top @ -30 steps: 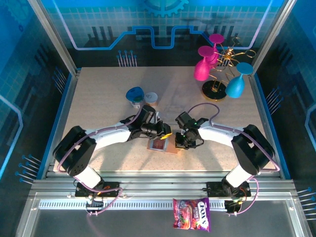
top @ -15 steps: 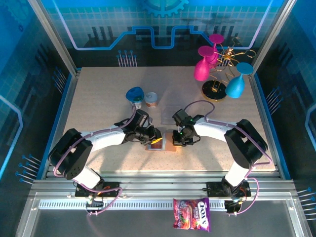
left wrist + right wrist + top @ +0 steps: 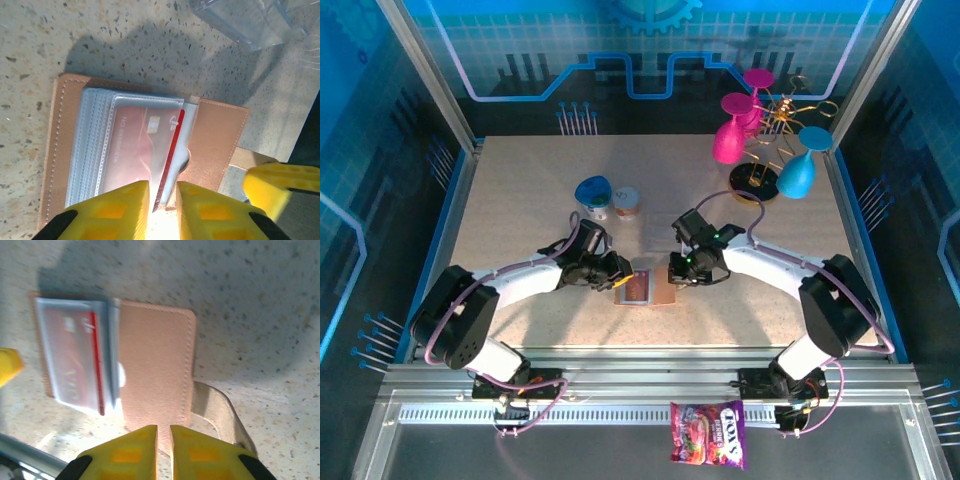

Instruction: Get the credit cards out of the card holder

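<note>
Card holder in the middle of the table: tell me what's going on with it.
The card holder lies open on the table. The right end effector hovers over its brown flap. The left end effector has its fingers clear of the red card; the card is not out of its clear sleeve yet.

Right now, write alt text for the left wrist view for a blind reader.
An open brown card holder lies on a speckled table, a red credit card inside its clear sleeve beyond the yellow fingers of the left gripper. A clear plastic piece sits beyond.
</note>
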Motion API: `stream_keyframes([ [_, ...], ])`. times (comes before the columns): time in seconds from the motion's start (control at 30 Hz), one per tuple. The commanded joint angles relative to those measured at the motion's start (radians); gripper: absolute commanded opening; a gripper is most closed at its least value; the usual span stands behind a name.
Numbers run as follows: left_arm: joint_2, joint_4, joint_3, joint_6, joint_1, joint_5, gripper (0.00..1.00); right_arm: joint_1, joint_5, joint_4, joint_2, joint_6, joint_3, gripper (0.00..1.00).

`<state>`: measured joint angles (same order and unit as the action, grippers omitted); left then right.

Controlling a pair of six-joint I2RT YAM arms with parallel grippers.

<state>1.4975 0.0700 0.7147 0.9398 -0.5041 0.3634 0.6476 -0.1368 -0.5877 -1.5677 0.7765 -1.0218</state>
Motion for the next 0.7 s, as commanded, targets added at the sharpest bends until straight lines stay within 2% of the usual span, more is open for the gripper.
stream_keyframes([
  [0.0,-0.007,-0.009,-0.017,-0.025,0.007,0.035,0.22,0.013,-0.017,-0.043,0.029,-0.008,-0.055,0.17],
  [0.17,0.002,-0.011,-0.023,-0.024,0.011,0.038,0.22,0.036,-0.064,-0.015,0.005,-0.004,-0.105,0.18],
  [0.5,0.013,-0.005,-0.023,-0.025,0.010,0.037,0.22,0.072,-0.222,0.128,-0.146,0.035,-0.128,0.24],
  [0.67,0.025,-0.008,-0.024,-0.024,0.010,0.037,0.22,0.098,-0.227,0.134,-0.214,0.033,-0.150,0.25],
])
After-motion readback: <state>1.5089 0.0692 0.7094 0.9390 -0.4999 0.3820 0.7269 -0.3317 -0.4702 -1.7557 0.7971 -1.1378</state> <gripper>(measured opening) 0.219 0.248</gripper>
